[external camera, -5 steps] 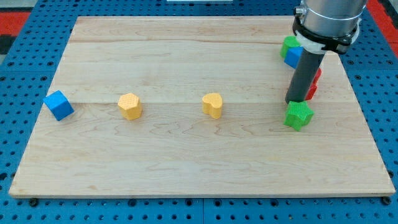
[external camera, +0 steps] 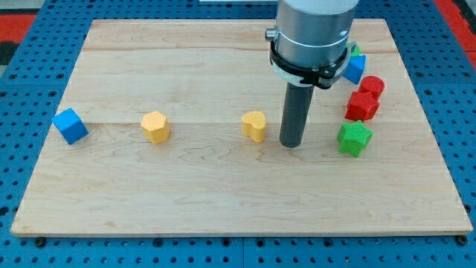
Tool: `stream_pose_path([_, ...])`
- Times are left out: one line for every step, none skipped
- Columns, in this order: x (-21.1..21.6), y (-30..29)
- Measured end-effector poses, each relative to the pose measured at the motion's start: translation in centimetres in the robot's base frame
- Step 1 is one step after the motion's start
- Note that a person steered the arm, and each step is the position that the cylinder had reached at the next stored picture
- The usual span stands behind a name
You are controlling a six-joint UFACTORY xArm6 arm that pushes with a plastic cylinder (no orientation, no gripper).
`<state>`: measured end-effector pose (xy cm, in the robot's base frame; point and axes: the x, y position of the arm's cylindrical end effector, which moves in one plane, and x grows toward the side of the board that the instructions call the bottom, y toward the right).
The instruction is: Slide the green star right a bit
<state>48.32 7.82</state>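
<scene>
Green star-shaped block (external camera: 355, 138) sits on wooden board (external camera: 223, 193); my tip (external camera: 290, 144), bare rod, stands at its 9 o'clock, apart. Yellow heart-shaped block (external camera: 254, 126) beside tip at 9 o'clock. Red blocks (external camera: 362, 106) at star's 12 o'clock.

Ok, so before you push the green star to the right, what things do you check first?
1. My tip is on the star's left side, between the yellow heart and the green star: ok.
2. Tip lined up level with the star: ok, roughly.
3. Tip touching the star: not ok, a gap remains.
4. Board to the star's right has room: ok.
5. The red blocks sit just above the star, very close; whether they touch it: cannot tell.
6. Yellow heart close beside my tip, so moving away from it is safe: ok.
</scene>
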Motion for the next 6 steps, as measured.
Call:
stream_pose_path([0.0,2.0])
stream_pose_path([0.0,4.0])
stream_pose_path([0.0,6.6])
stream_pose_path([0.0,8.9])
stream_pose_path([0.0,9.1])
stream_pose_path([0.2,8.7])
